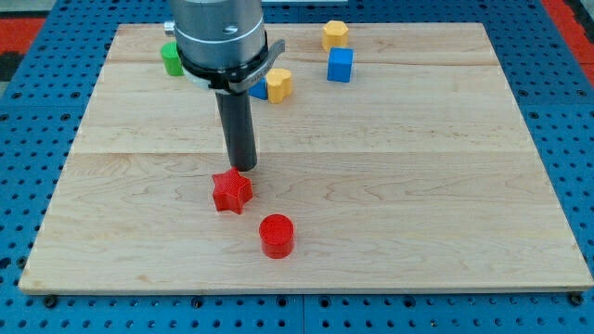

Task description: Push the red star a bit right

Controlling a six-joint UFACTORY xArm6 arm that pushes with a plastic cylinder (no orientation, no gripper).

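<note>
The red star [231, 192] lies on the wooden board [418, 186], left of centre in the lower half. My tip [242, 169] is just above the star's upper right point, touching or almost touching it. A red cylinder [276, 235] stands below and right of the star, a short gap apart.
Near the view's top are a green block [171, 58] at the left, partly behind the arm, a yellow block [279, 83] with a blue piece [259, 90] beside it, a blue cube [341, 65] and a yellow block [335, 34].
</note>
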